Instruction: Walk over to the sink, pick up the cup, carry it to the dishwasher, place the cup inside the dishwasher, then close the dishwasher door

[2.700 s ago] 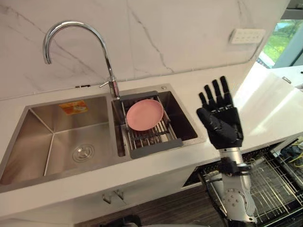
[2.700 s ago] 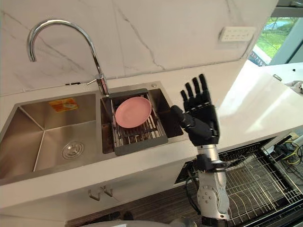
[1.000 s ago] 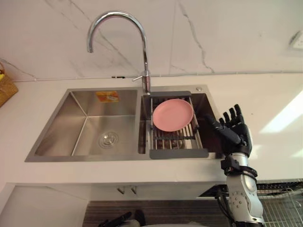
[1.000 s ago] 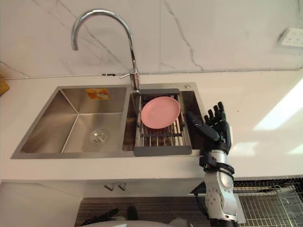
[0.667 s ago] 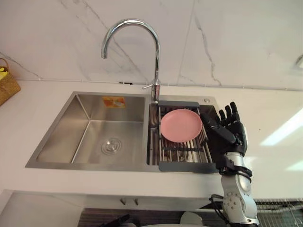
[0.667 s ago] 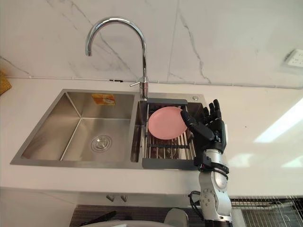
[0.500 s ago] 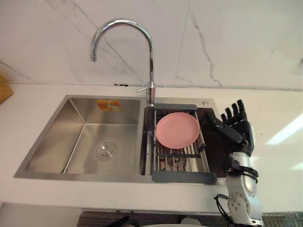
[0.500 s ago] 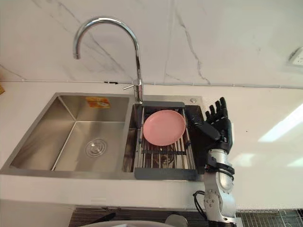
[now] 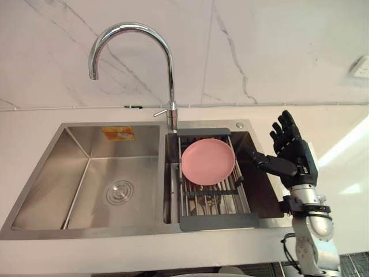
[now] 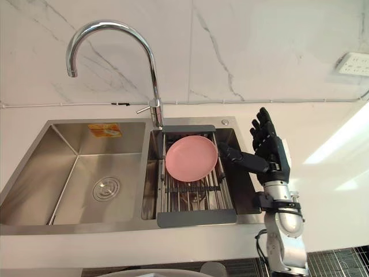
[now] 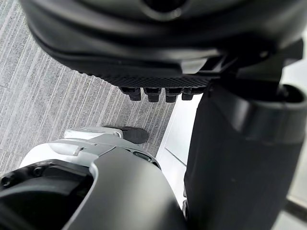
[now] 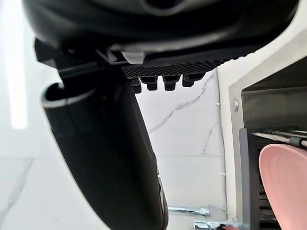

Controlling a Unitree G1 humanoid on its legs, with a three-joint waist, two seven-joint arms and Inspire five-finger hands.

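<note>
2-basin sink (image 9: 138, 161): now centred in the head views. 2.7 s ago it lay off to the left with the dishwasher's wire basket at lower right. The whole picture has swung, so that is the camera moving as the robot squared up, not the things.
Right hand (image 9: 294, 153): fingers straight and spread, holding nothing. 2.7 s ago it was held up near the camera; it has since gone out to the right basin's right edge. Its thumb (image 9: 262, 161) points sideways over that basin toward the plate, near it but apart.
Left hand (image 11: 144, 43): hangs low over the grey floor (image 11: 48, 96), fingers relaxed, empty.
Pink plate (image 9: 207, 161): lies on the drain rack (image 9: 218, 221) across the right basin, near the base of the faucet (image 9: 171, 75). It sits in the same spot on the rack in every picture.
Cup: in neither hand, and I cannot pick it out for sure. A dim shape under the rack bars, below the plate, may be it.
Meaning: the walk to the sink looks done and the pick-up has not begun. If the cup sits below, the plate and rack will likely block a straight reach.
</note>
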